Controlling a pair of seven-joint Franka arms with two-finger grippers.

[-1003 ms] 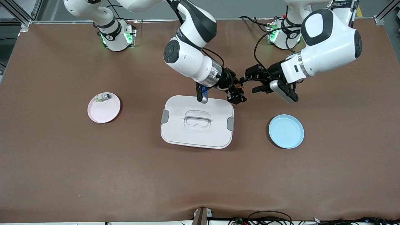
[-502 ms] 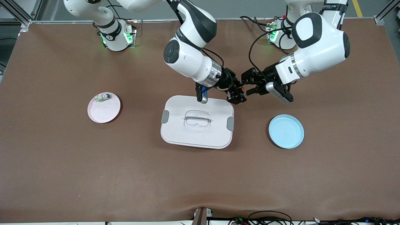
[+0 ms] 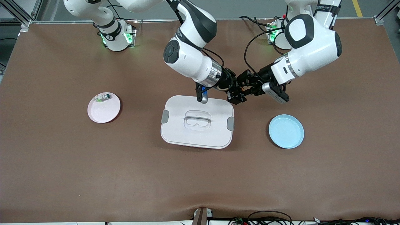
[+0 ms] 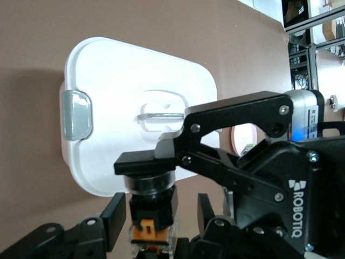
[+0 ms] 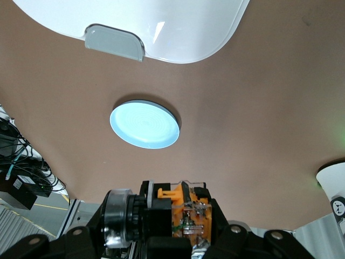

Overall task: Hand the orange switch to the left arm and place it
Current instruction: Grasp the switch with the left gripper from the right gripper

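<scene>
The orange switch, black-bodied with an orange end, hangs above the corner of the white box toward the left arm's end of the table. My right gripper is shut on it, and its finger crosses the switch's round cap in the left wrist view. My left gripper has come up to the switch. Its two fingers stand open on either side of the switch's orange end, with a small gap on each side. In the right wrist view the switch fills the right gripper.
A light blue plate lies toward the left arm's end, seen below the held switch as the blue plate. A pink plate toward the right arm's end carries a small green-and-clear part. The box has grey side latches.
My left arm has swung in toward the right gripper, and its fingers have narrowed around the switch's orange end. The right arm and the switch have stayed where they were.
</scene>
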